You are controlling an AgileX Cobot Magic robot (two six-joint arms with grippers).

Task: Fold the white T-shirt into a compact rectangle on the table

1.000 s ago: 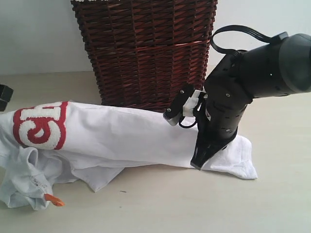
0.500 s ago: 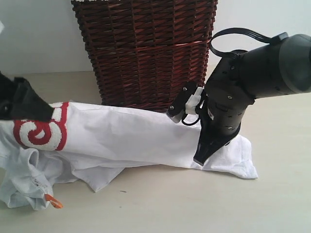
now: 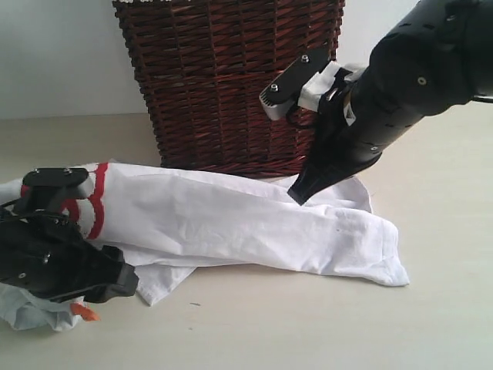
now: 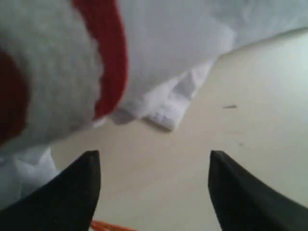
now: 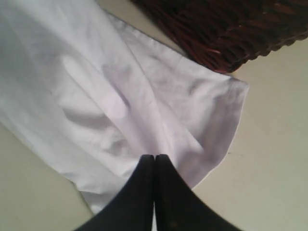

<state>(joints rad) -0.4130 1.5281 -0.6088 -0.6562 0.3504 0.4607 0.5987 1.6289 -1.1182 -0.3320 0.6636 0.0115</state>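
Observation:
The white T-shirt (image 3: 231, 223) lies stretched across the table (image 3: 308, 324) in front of the basket, its red-edged letters (image 3: 96, 200) at the left end and its orange neck tag (image 3: 81, 311) at the lower left. My left gripper (image 3: 115, 281) hovers low over that crumpled left end, open, with bare table between its fingers (image 4: 77, 187) and the tag (image 4: 108, 225) beside one of them. My right gripper (image 3: 298, 194) is shut, raised at the shirt's right part; in the right wrist view creases of the cloth (image 5: 120, 96) run into its closed tips (image 5: 154, 158).
A tall dark brown wicker basket (image 3: 231, 77) stands right behind the shirt, close to the right arm, and also shows in the right wrist view (image 5: 231, 29). Bare table lies in front of and to the right of the shirt.
The left arm has come in from the left edge and dropped onto the shirt's lower-left end, its jaws now closing. The right gripper has risen and the shirt's right end has stayed on the table.

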